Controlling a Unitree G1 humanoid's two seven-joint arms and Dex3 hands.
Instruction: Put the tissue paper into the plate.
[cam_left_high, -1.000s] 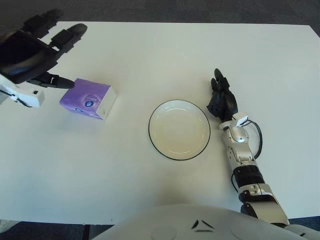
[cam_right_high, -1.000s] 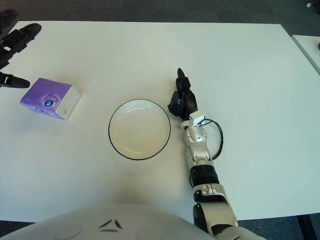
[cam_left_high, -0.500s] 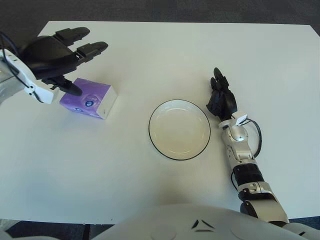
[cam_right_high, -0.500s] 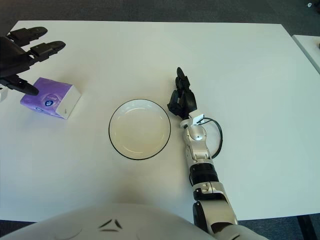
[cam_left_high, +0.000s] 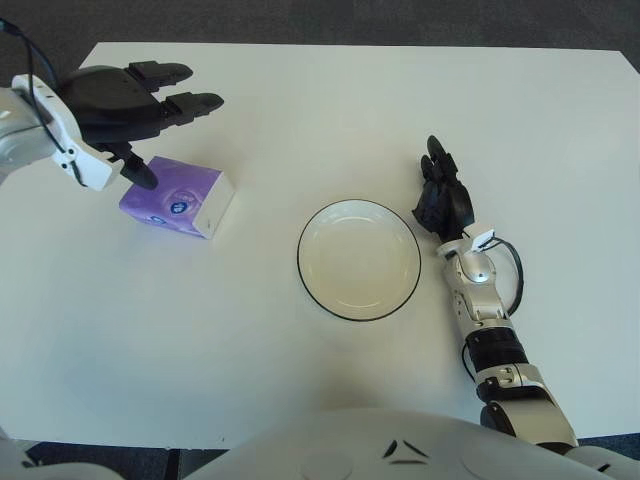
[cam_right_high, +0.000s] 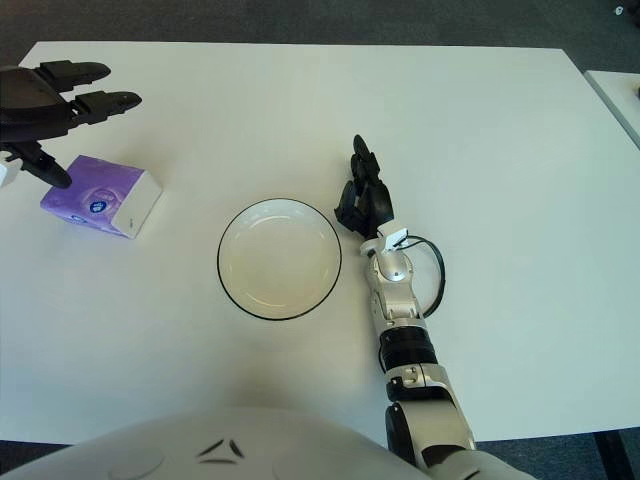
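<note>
- My left hand (cam_left_high: 125, 105) has swung in from the table's (cam_left_high: 300, 380) left edge over the last second and now hangs over the far side of the tissue pack (cam_left_high: 178, 197).
- Its fingers (cam_left_high: 190, 102) are spread and grasp nothing; the thumb points down at the pack's far left corner, though I cannot tell whether it touches.
- The pack has not shifted: it lies flat near the left edge, well apart from the plate (cam_left_high: 359, 259).
- The plate sits empty at the table's middle, so nothing of the placing is done yet.
- My right hand (cam_left_high: 442, 196) has kept idle just right of the plate, fingers loosely together and holding nothing.
- I judge the reach nearly over; next comes lowering onto the pack and closing around it before any carry toward the plate.
</note>
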